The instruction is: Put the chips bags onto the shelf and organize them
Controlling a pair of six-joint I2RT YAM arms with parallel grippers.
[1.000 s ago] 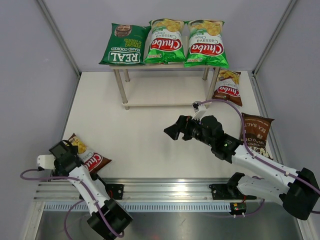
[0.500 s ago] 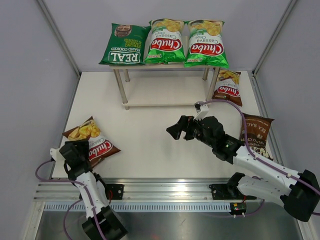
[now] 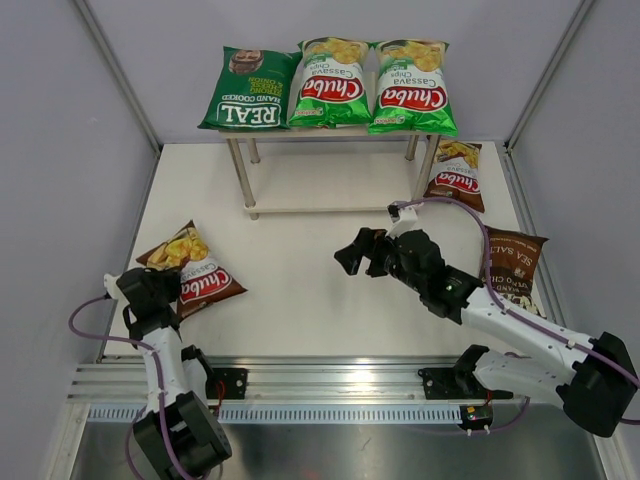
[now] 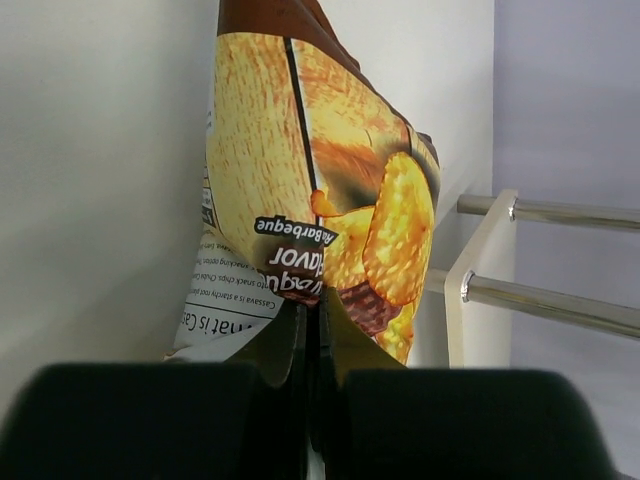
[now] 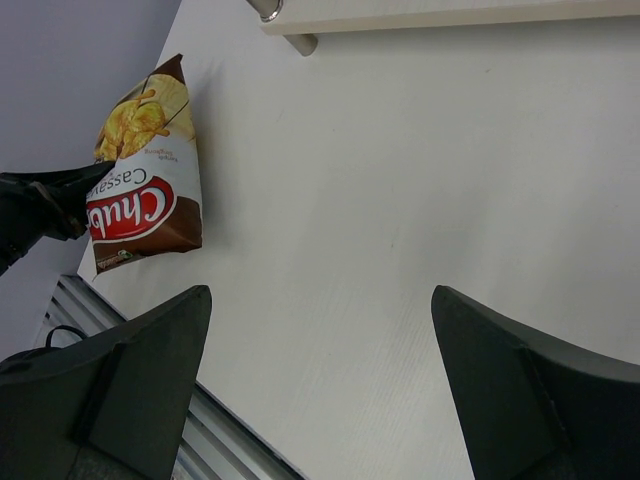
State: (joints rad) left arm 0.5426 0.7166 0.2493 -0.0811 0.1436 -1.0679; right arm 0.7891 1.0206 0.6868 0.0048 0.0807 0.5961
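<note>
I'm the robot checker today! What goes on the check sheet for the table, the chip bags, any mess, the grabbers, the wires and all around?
Surface: white table, no spills seen.
Job's things: shelf carries a dark green bag and two bright green bags on top. One red-brown bag lies by the shelf's right legs, a dark brown bag at the right edge, and a front-left red-brown bag.
Clutter: nothing seen.
Grippers: left gripper jaws shut on the front-left red-brown bag's edge; right gripper jaws open, empty.
Cables: purple cables loop along both arms.
Surroundings: grey walls; metal rail at the near edge.
</note>
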